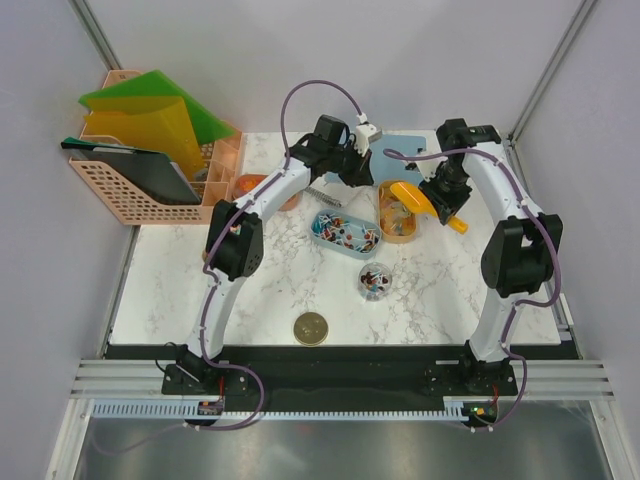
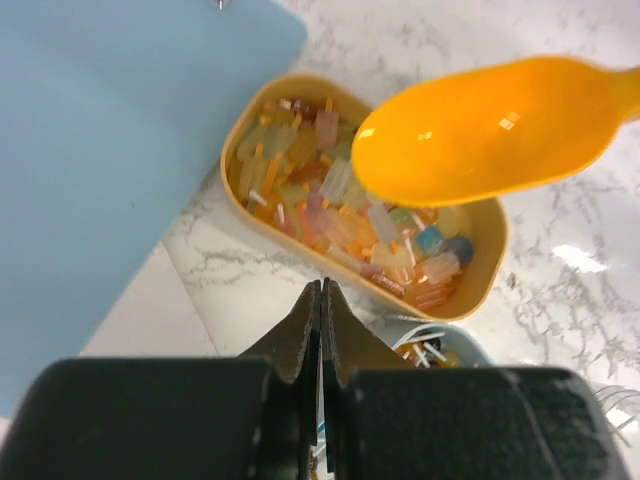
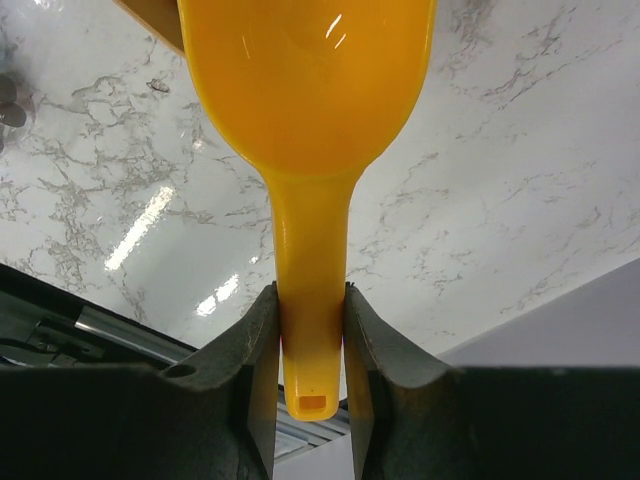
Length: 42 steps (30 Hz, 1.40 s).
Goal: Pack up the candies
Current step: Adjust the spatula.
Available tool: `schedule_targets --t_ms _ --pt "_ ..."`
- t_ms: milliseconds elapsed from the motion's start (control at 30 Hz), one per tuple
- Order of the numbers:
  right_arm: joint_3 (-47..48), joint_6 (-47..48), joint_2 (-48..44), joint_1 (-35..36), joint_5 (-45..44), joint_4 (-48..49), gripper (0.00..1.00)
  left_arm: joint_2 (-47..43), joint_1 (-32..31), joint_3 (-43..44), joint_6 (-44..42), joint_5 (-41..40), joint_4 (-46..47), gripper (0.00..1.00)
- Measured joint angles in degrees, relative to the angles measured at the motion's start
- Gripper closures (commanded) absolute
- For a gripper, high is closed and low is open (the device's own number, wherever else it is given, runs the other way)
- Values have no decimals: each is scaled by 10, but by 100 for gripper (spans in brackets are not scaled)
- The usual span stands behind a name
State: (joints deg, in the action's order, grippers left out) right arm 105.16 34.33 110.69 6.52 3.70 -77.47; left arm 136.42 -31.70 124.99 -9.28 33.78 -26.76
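Pastel candies (image 2: 320,195) fill an oblong yellow tub (image 1: 398,232), whose rim shows in the left wrist view (image 2: 482,300). Colourful lollipops with white sticks lie in a light blue tray (image 1: 318,226). A small glass jar (image 1: 376,281) holds a few candies. My right gripper (image 1: 450,212) is shut on the handle of the orange scoop (image 3: 312,290) and holds its bowl (image 1: 412,195) over the tub; the bowl looks empty from above (image 2: 490,130). My left gripper (image 2: 322,287) is shut and empty, hovering to the left of the tub's back end.
A blue lid (image 1: 405,148) lies flat behind the tub. A round gold lid (image 1: 311,327) lies near the front edge. An orange container (image 1: 252,186) sits partly behind the left arm. A pink basket (image 1: 150,185) with folders stands at the far left.
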Motion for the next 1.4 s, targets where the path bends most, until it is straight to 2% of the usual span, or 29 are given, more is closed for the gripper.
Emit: schedule_targets --t_ms 500,833,1400 --pt "30 6 8 34 21 2 100 -6 -24 21 55 26 74 98" --pt "89 4 -1 38 38 -2 100 -5 -24 1 65 27 87 98" --pt "105 -25 -49 38 59 7 100 -4 -27 -14 71 30 95 98"
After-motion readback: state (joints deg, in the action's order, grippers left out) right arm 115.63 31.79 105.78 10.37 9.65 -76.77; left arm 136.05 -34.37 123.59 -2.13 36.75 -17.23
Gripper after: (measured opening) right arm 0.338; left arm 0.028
